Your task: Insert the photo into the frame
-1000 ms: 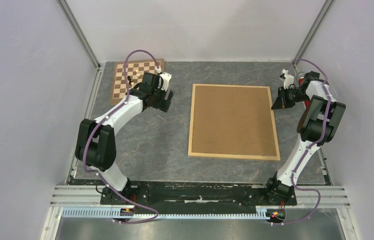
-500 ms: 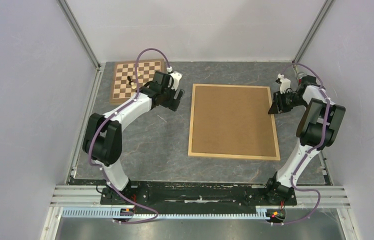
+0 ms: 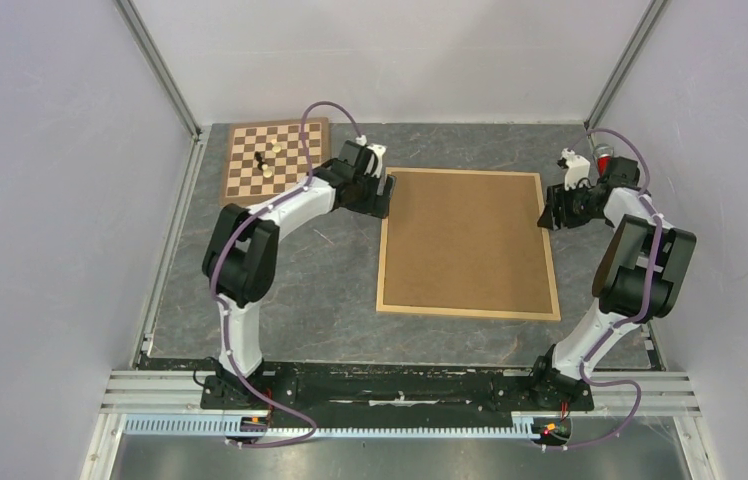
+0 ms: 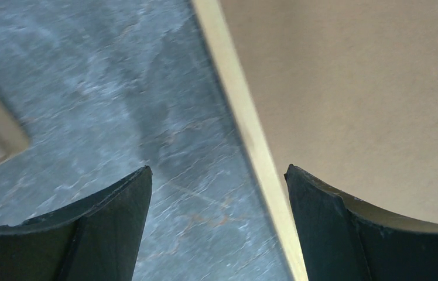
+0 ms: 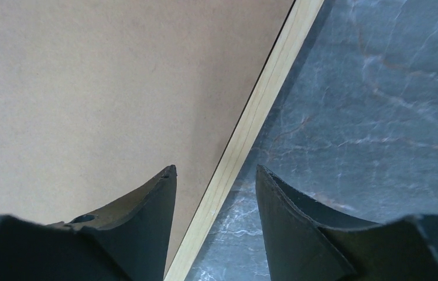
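The frame, thin light wood, lies flat mid-table with a brown backing board filling it. The photo is out of view. My left gripper is open over the frame's left rail near its far corner; in the left wrist view the rail runs between the fingers, close to the right one, below my left gripper. My right gripper is open astride the right rail, one finger over the board and the other over the table, gripping nothing.
A checkered chessboard with a few pieces sits at the far left, just behind my left arm. Grey marbled tabletop surrounds the frame. White enclosure walls stand close on both sides.
My left arm swung right from the chessboard to the frame's left rail, staying open. My right gripper opened from shut and shifted slightly over the right rail.
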